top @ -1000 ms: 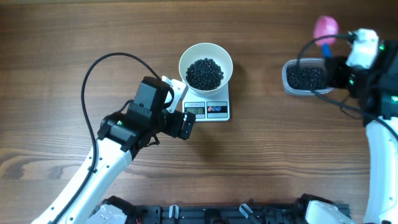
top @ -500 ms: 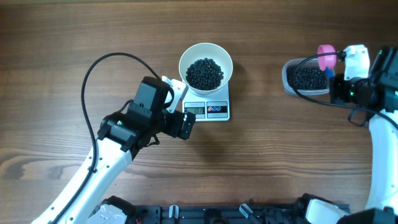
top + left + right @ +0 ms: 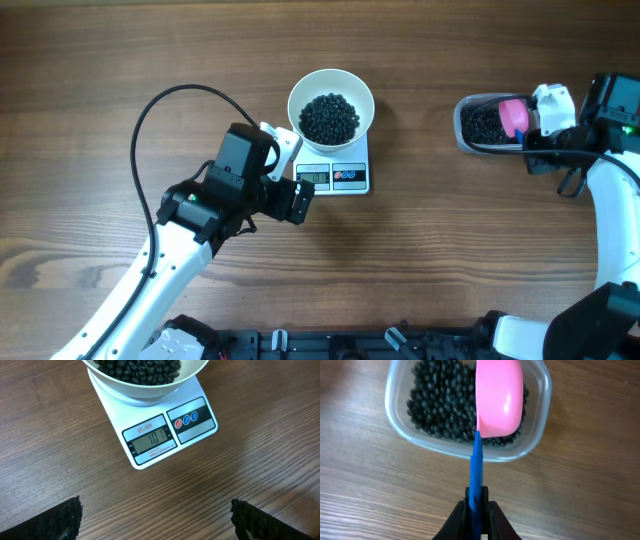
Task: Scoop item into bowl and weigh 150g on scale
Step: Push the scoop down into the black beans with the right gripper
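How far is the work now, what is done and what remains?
Done: the bowl sits on the scale with beans in it; the display reads 101. In hand: the right gripper holds the pink scoop over the tub. Remaining: more scoops until 150.

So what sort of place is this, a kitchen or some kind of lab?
Most likely a robotics lab bench, not a kitchen: two cabled robot arms at a plain wooden table, with a small scale, a bowl of black beads and a tub.
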Robot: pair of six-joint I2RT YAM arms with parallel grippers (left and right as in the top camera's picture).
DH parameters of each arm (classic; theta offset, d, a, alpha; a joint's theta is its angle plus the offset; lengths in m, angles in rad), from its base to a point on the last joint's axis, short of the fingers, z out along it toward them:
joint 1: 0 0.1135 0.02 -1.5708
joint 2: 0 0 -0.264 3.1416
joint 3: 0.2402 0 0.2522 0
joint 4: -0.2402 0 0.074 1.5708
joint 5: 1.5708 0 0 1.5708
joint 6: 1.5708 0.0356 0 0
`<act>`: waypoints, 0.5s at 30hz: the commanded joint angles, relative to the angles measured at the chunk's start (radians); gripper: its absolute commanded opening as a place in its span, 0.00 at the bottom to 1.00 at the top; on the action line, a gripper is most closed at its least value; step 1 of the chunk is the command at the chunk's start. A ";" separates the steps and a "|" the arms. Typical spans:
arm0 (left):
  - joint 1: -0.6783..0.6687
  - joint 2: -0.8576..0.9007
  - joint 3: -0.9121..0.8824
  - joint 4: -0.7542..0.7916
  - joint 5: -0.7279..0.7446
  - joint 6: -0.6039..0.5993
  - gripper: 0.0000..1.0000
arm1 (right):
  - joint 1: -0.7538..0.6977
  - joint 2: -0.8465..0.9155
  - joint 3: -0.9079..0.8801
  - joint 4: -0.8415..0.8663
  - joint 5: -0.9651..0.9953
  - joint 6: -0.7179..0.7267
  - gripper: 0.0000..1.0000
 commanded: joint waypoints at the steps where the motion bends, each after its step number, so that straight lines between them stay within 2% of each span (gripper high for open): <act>1: -0.005 0.004 0.019 0.003 -0.008 -0.003 1.00 | 0.002 0.009 0.004 0.004 0.051 -0.041 0.04; 11: -0.005 0.004 0.019 0.003 -0.009 -0.003 1.00 | 0.002 0.071 0.004 0.036 0.064 -0.034 0.04; 15: -0.005 0.004 0.019 0.003 -0.009 -0.003 1.00 | 0.002 0.084 0.004 0.029 -0.011 -0.027 0.04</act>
